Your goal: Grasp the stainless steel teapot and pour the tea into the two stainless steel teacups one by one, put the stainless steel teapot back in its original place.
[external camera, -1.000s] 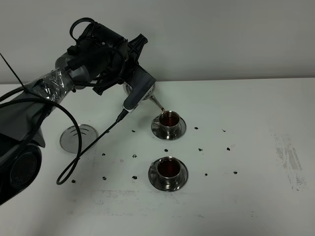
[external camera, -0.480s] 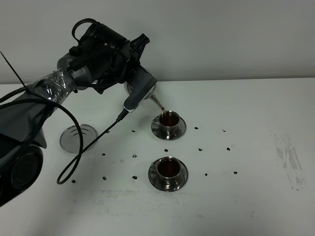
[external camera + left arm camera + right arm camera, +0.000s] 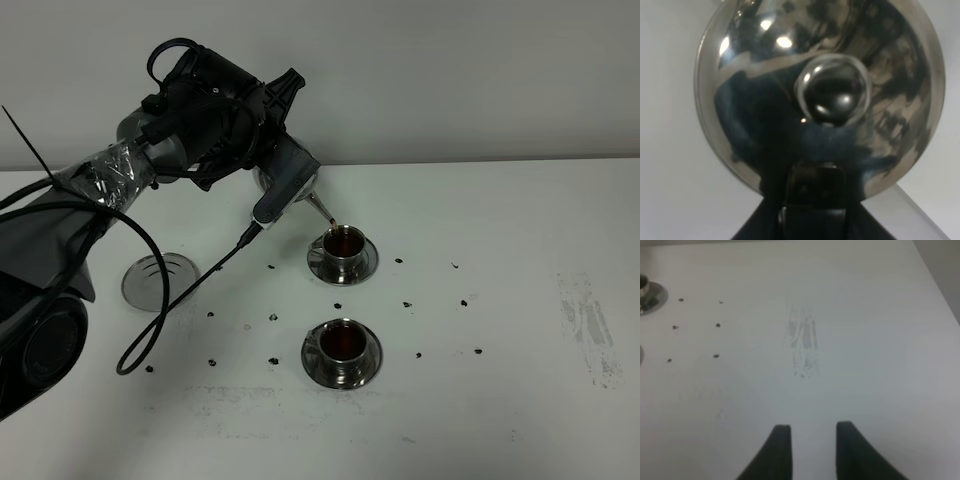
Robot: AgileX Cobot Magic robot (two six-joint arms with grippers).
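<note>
Though tilted, shiny domed knobbed teapot (image 3: pixel 820 95).

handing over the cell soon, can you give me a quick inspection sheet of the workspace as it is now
surface: white table, a scuffed streak on its right side
job's things: teapot tilted, spout tip over the far cup; near cup on its saucer; both cups hold dark tea; coaster disc bare
clutter: dark specks scattered around the cups
grippers: left gripper shut on the teapot; right gripper over bare table, jaws apart, holding nothing
cables: black cable loops down from the left arm over the table
surroundings: plain pale wall
</note>
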